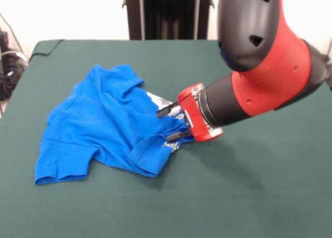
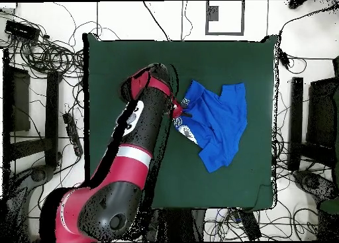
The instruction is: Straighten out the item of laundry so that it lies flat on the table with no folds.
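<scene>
1. Fingers of the end effector stand spread, lying against the T-shirt's edge with nothing pinched.
2. Closing there might catch several layers, dragging the bunch instead of unfolding it.
3. T-shirt lies crumpled beside the end effector, mid-desk, hem doubled over.

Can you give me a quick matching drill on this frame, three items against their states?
Column 1:
1. T-shirt
2. end effector
3. table

Column 2:
a. covered in dark green cloth
b. crumpled, with folds, printed patch showing at one edge
c. fingers spread, at the shirt's edge

Pairs: 1-b, 2-c, 3-a
</scene>
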